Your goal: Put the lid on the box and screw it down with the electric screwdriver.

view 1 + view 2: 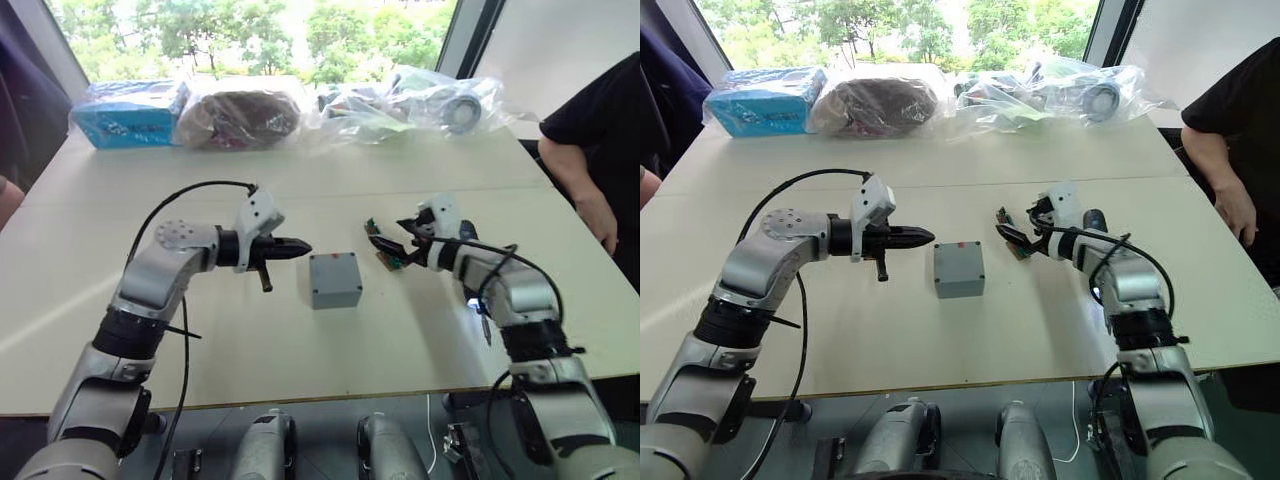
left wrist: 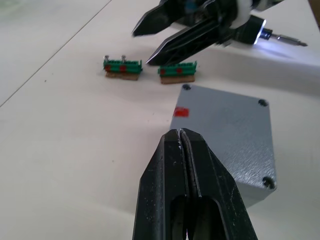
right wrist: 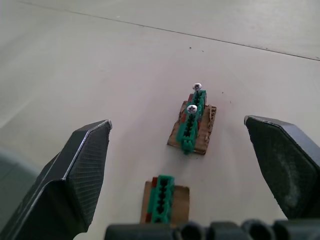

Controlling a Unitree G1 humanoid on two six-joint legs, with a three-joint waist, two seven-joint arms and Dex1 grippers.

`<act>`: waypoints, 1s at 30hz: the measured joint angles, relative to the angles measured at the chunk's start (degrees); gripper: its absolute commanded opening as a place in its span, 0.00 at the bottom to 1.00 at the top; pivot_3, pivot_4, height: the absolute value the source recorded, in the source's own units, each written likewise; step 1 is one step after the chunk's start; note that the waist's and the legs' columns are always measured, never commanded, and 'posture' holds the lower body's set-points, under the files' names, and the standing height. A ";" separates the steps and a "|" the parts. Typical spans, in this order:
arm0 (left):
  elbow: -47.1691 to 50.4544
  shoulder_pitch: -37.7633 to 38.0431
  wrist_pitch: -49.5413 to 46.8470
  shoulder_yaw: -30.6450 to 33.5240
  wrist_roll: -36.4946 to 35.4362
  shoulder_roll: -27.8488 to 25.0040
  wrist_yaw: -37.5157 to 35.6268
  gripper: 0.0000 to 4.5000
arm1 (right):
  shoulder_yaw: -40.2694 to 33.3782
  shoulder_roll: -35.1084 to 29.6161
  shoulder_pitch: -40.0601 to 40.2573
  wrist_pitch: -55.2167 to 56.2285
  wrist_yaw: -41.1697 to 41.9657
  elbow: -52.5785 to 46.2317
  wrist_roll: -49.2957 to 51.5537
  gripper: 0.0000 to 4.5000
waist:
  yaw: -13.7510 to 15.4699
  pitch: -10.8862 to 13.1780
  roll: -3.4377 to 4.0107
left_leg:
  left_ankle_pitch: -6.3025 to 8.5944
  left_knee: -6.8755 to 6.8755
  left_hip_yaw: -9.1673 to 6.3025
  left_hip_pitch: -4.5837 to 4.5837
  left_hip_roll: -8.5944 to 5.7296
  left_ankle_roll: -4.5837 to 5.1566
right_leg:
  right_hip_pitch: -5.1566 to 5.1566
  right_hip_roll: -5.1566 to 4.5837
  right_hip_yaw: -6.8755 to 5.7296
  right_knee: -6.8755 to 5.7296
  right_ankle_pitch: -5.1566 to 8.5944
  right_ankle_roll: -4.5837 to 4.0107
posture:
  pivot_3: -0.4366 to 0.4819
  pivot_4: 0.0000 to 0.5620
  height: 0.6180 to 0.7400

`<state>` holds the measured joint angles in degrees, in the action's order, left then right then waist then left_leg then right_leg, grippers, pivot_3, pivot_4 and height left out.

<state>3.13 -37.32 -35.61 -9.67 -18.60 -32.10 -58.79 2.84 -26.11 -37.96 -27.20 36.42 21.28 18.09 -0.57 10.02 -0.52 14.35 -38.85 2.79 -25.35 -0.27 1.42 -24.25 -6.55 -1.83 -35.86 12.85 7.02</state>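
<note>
grey metal is being shown near the middle of the table [image 1: 300,190]: the box [image 1: 334,280] is sitting there with the lid [image 2: 222,131] already lying on top, a small red mark and corner screw heads being visible on its outer face. the left gripper [image 1: 298,247] is being held just beside the box on the robot's left, its two black fingers being pressed together on nothing, tips pointing at the box side. the right gripper [image 3: 185,165] is being held on the other side, spread wide and empty, just over two small green connector blocks [image 3: 192,122] that are lying on brown bases between it and the box; screws are standing in the farther block. the electric screwdriver [image 2: 260,34] is being seen behind the right gripper's fingers, lying near that wrist with its tip light glowing and its metal bit pointing away from the box. plastic-wrapped parts [image 1: 400,100], a wrapped brown bundle [image 1: 240,118] and a blue packet [image 1: 130,112] are lined up along the far edge, well apart from the work. a person in a black sleeve [image 1: 590,120] is standing at the table's right edge. open tabletop is lying between the box and the near edge.
</note>
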 measured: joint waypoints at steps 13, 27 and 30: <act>0.49 0.73 -0.57 0.01 -0.83 -0.04 1.94 0.00 | 0.73 3.67 -5.75 11.30 2.35 14.75 -6.81 0.41 | -0.18 0.01 0.02 | -0.01 0.00 0.01 0.00 0.02 -0.02 | -0.03 0.00 0.03 -0.09 0.00 0.00 | 0.48 0.27 1.00; 0.39 0.95 -0.16 -0.23 -0.77 0.11 2.12 0.00 | 0.20 4.67 -6.15 13.47 2.49 16.19 -8.39 0.01 | -0.19 0.02 0.03 | -0.01 0.00 0.01 0.01 0.02 -0.02 | -0.04 0.00 0.03 -0.10 0.00 0.00 | 0.48 0.27 1.00; 0.38 0.96 -0.01 -0.28 -0.75 0.16 2.10 0.00 | 0.11 4.66 -6.07 13.41 2.59 16.03 -8.39 0.01 | -0.22 0.02 0.03 | -0.01 0.00 0.01 0.01 0.02 -0.02 | -0.04 0.00 0.03 -0.10 0.00 0.00 | 0.48 0.27 1.00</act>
<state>3.52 -36.37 -35.63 -9.95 -19.36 -31.94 -56.68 2.95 -21.45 -44.03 -13.79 39.00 37.31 9.70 -0.79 10.03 -0.49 14.34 -38.85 2.80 -25.34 -0.25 1.40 -24.28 -6.55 -1.80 -35.96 12.85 7.01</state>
